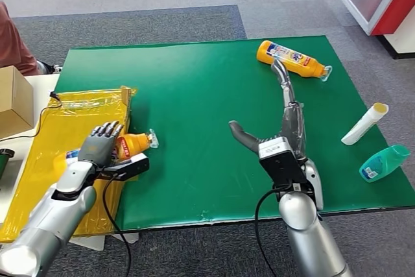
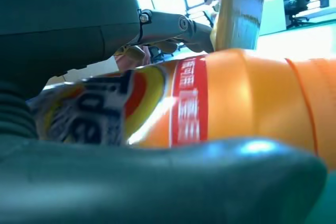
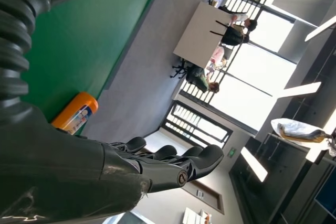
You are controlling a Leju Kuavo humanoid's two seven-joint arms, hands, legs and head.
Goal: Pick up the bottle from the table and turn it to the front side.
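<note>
An orange bottle (image 1: 131,144) is seen lying on its side at the left edge of the green mat (image 1: 196,128), partly over a yellow plastic-wrapped package (image 1: 58,141), its clear cap end pointing to the mat's middle. The left hand (image 1: 102,144) is laid over the bottle's label end; in the left wrist view the bottle (image 2: 238,103) is between the thick thumb (image 2: 158,182) on one side and the dark fingers (image 2: 174,27) on the other, not yet grasped. Whether the bottle is lifted off the mat cannot be told.

The right hand (image 1: 276,118) is stretched out flat over the mat's middle, fingers together, thumb out to the side, nothing held. Its longest finger tips are seen well clear of a second orange bottle (image 1: 292,60), which lies on its side near the mat's far edge. In the right wrist view the extended fingers (image 3: 174,163) are seen together, with the orange bottle's base (image 3: 75,114) beyond them on the mat.

On the mat's right side a white tube (image 1: 364,124) and a teal bottle (image 1: 384,162) are lying down, near each other but apart. A cardboard box (image 1: 15,98) is set on the white table at far left. A person's reddish trouser leg (image 1: 15,43) is visible behind it.
</note>
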